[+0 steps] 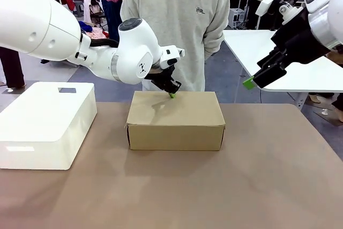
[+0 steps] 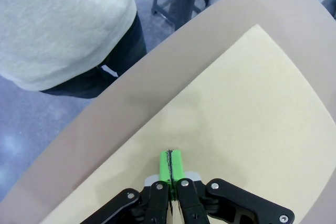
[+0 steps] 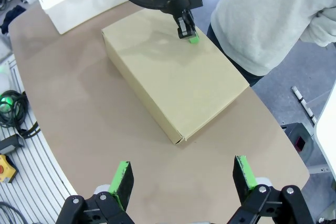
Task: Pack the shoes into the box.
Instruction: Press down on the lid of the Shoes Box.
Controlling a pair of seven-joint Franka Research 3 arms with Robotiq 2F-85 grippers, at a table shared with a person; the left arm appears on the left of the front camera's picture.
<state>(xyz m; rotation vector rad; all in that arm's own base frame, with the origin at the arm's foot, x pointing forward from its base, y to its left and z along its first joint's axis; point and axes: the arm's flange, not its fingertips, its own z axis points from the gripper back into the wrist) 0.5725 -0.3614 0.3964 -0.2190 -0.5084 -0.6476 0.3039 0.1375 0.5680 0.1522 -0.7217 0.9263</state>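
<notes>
While closed, lid flat, box (image 1: 176, 121) mid-table just before the person's (image 1: 179, 20) grey sweatshirt. Left gripper (image 1: 172, 94) pressed shut, green pads (image 2: 171, 164) together, tips on the lid near its far edge, holding nothing. White bin (image 1: 45, 123) to the left, well apart. Right gripper (image 3: 184, 181) spread wide, empty, raised off to the right.
</notes>
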